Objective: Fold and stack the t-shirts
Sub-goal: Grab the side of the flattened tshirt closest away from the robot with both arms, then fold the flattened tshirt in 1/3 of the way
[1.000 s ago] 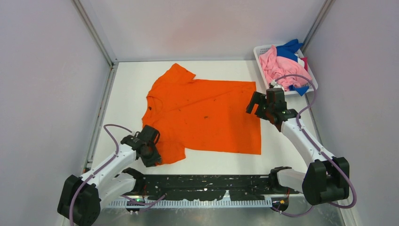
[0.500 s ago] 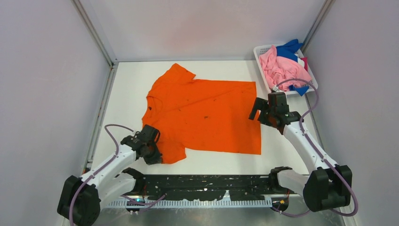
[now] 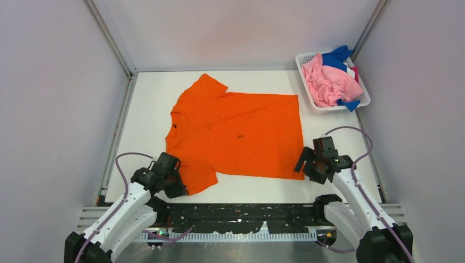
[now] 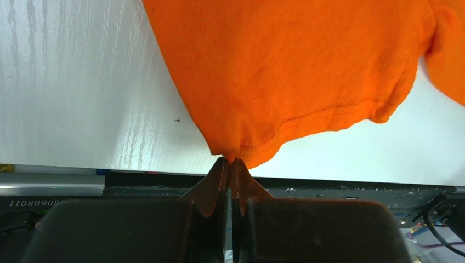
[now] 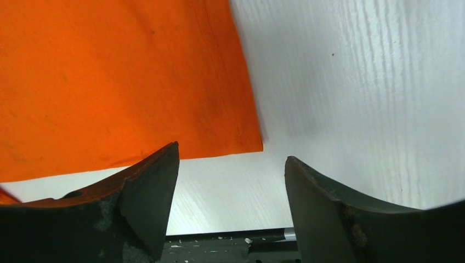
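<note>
The orange t-shirt (image 3: 238, 134) lies spread flat on the white table, collar to the left, hem to the right. My left gripper (image 3: 176, 185) is shut on the hem of its near sleeve (image 4: 236, 153), close to the table's front edge. My right gripper (image 3: 302, 166) is open and empty beside the shirt's near right corner (image 5: 249, 141); that corner lies just ahead of the jaws, between them. Pink (image 3: 326, 83), blue (image 3: 335, 56) and magenta (image 3: 355, 73) t-shirts are heaped in the basket.
The white mesh basket (image 3: 305, 69) stands at the back right corner. A black rail (image 3: 236, 216) runs along the table's front edge. Grey walls close in the left, right and back sides.
My right gripper has moved from the shirt's right hem down toward me to its near right corner. My left gripper has pulled slightly nearer, holding the sleeve.
</note>
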### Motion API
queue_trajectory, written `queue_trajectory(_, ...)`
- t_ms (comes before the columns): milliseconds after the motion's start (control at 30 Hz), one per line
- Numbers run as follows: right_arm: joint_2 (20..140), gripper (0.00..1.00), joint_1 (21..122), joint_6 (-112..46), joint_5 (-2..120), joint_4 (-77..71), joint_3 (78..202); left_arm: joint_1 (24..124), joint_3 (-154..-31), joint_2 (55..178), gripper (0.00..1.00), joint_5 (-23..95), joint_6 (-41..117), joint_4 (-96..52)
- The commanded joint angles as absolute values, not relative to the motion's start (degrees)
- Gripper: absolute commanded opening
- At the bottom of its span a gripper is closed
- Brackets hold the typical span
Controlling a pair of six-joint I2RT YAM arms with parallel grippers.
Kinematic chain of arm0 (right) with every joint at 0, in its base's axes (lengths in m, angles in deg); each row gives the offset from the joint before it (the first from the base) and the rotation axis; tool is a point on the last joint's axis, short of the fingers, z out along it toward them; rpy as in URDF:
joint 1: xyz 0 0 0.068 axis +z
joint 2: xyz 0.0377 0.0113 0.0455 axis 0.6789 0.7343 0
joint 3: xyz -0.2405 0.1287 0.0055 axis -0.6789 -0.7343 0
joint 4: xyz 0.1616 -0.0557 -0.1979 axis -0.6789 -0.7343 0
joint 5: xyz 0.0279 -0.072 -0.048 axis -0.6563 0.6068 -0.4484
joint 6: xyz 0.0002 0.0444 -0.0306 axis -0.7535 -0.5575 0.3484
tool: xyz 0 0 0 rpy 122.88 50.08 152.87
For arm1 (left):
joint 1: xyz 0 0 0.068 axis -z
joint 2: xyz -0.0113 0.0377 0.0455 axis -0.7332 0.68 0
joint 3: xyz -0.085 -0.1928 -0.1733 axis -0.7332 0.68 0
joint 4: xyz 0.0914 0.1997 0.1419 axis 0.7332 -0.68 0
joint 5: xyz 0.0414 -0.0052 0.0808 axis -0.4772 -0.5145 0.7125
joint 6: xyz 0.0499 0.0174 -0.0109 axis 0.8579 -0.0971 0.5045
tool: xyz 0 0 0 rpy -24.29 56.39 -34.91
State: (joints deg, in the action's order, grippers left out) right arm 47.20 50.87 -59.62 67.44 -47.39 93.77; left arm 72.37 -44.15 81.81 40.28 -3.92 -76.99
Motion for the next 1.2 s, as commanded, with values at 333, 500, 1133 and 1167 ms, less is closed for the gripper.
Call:
queue_trajectory(333,50.4,0.52,51.1,-63.5,63.3,-40.9,88.3,72.7,-42.5,78.8,0.00,37.9,-2.5,-77.4)
queue_trajectory(500,52.8,0.49,51.1,-63.9,65.5,-38.1,88.3,72.7,-42.8,78.7,0.00,38.4,-2.4,-77.8)
queue_trajectory(1133,49.8,0.05,51.1,-65.7,74.1,-52.8,94.8,73.7,-39.2,61.8,0.00,31.0,-8.8,-90.9)
queue_trajectory(1167,49.8,0.05,51.1,-65.7,74.2,-52.6,94.8,73.8,-38.5,60.1,0.00,30.2,-9.3,-91.0)
